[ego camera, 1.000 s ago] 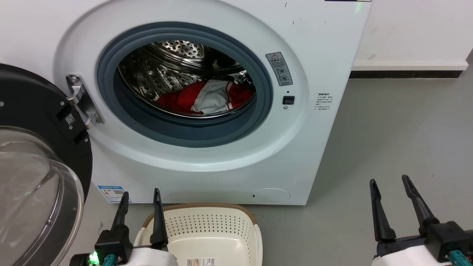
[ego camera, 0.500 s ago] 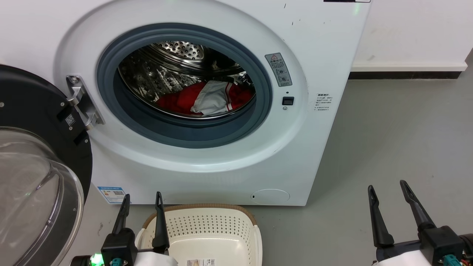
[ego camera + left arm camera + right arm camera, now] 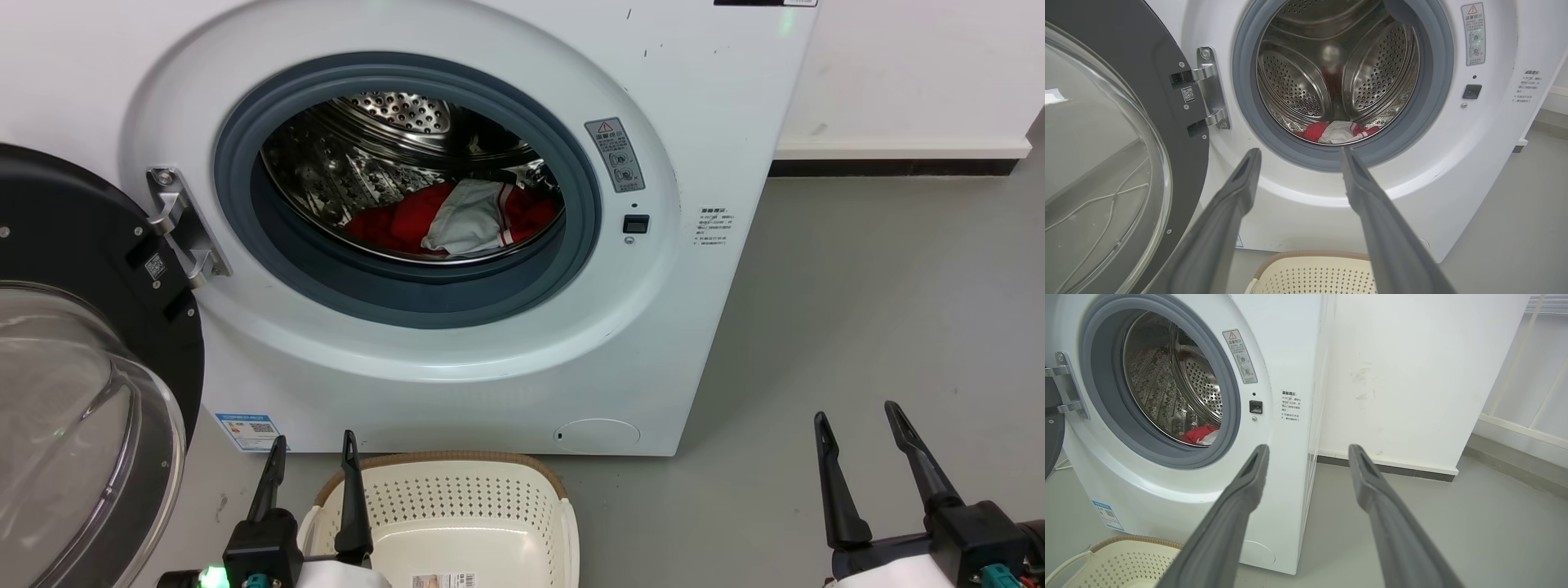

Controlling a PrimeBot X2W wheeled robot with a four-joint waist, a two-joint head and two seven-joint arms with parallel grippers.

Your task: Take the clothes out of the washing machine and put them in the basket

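The left gripper (image 3: 313, 441) hangs released, fingers spread, in front of the washing machine (image 3: 694, 122) below its porthole. It is above the hinge-side rim of the cream laundry basket (image 3: 506, 459), which stands just before the machine's base. The right gripper (image 3: 856, 415) is likewise spread and empty, off the machine's latch-side corner over open grey floor (image 3: 882, 286). The glass door (image 3: 90, 237) stands swung wide on the hinge side, leaving the grey porthole rim (image 3: 408, 304) unblocked. The clothes (image 3: 465, 222) lie low in the steel drum (image 3: 392, 110), a heap stretched across the opening with the white inner side up. The plain red piece seems to lie toward the hinge.
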